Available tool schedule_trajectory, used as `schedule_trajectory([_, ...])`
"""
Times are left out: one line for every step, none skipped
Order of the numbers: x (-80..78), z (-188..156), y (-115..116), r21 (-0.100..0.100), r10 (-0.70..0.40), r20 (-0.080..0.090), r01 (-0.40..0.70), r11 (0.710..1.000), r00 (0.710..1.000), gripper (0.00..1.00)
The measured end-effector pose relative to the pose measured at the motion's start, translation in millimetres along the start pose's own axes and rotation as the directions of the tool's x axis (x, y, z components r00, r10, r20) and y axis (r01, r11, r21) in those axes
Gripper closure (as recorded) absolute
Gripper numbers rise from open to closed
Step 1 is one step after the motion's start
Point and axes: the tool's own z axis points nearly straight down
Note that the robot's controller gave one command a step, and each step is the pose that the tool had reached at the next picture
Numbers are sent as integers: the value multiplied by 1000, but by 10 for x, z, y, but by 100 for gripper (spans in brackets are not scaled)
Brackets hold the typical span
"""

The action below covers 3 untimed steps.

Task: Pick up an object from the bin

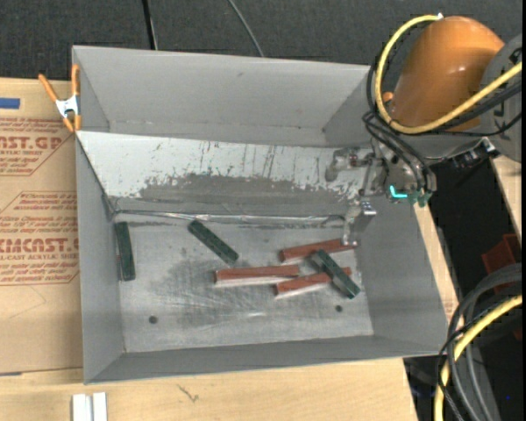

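arm [438,68] hangs over red-brown stick [300,253] touching dark green stick [340,277].

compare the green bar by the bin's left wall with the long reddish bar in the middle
The green bar is dark green; the long reddish bar is red-brown and longer. The green bar runs up the view, alone; the long reddish bar lies crosswise beside other bars. Both are slim and lie flat.
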Motion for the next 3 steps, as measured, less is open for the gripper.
schedule_trajectory([-15,-49,2,1,-1,8,1,1000,1000,0])
schedule_trajectory([88,644,72,1,-7,12,7,1000,1000,0])
schedule_trajectory([598,1448,-130,1,17,5,-17,1000,1000,100])
